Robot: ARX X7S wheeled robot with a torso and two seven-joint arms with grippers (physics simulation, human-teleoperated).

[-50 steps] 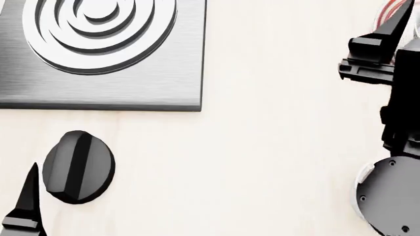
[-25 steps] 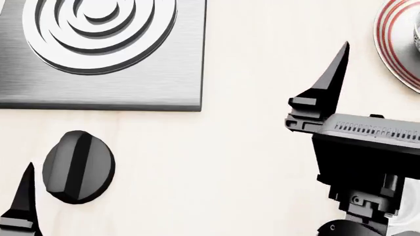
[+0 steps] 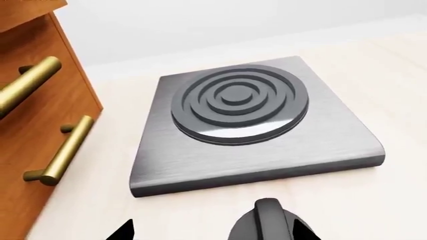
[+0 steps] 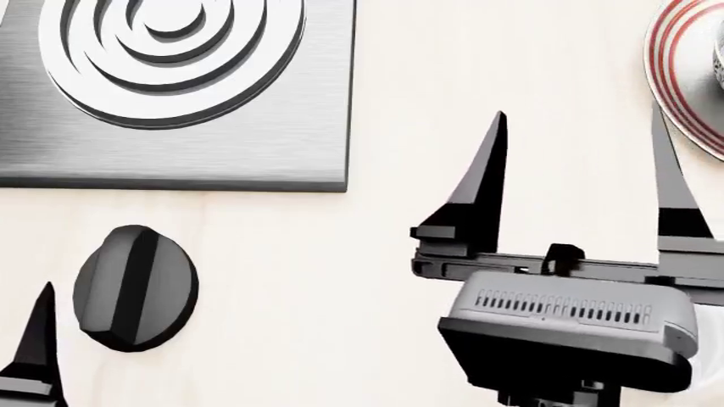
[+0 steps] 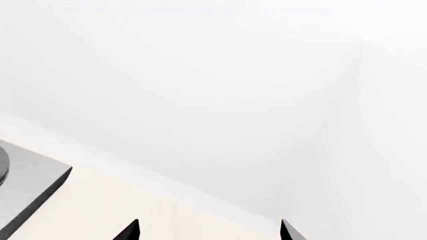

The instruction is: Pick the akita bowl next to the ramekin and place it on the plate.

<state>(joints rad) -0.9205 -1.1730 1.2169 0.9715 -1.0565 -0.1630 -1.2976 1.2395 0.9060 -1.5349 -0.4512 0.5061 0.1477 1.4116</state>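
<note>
Right pincer [image 4: 579, 161] hangs over bare desk [image 4: 453, 85], its two dark fingers spread wide with nothing between them. One finger tip reaches close to the plate [image 4: 679, 76], which shows red rings at the head view's far right edge. Something small sits on the plate, cut off by the frame, so I cannot tell whether it is the bowl. Left pincer [image 3: 210, 231] hovers near the knob [image 4: 136, 287], fingers apart, below the burner slab [image 4: 226, 144].
</note>
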